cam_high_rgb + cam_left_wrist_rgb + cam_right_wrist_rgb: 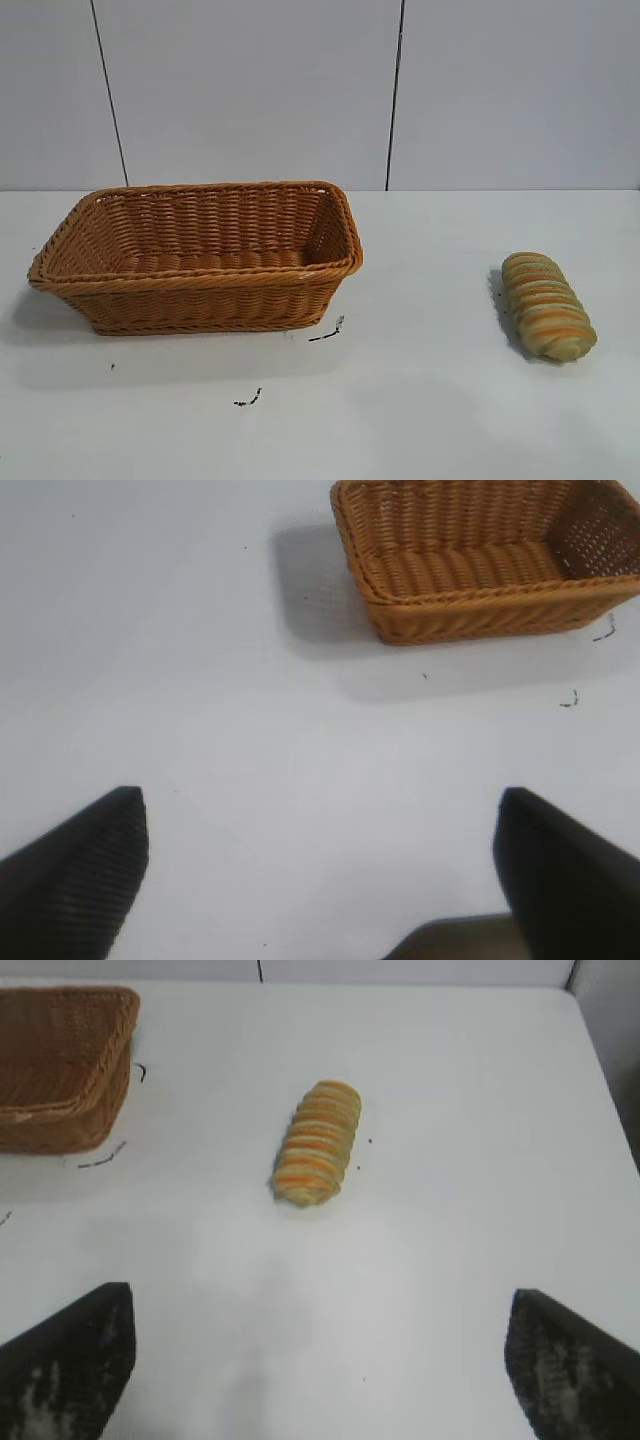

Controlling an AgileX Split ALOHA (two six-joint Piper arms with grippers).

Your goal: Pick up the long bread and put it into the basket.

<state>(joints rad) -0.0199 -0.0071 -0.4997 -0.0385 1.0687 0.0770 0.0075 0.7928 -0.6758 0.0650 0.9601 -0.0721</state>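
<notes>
The long bread (546,304), a tan loaf with orange-brown ridged stripes, lies on the white table at the right; it also shows in the right wrist view as the long bread (317,1143). The basket (200,290), orange-brown wicker with nothing in it, stands at the left, and the left wrist view shows the basket (480,610) too. My right gripper (320,1300) is open above bare table, well short of the loaf, holding nothing. My left gripper (322,805) is open too, over bare table away from the basket. Neither arm shows in the exterior view.
A white table (420,400) carries small black marks (328,332) near the basket's front corner. A grey panelled wall stands behind. The table's far right edge (600,1060) shows in the right wrist view.
</notes>
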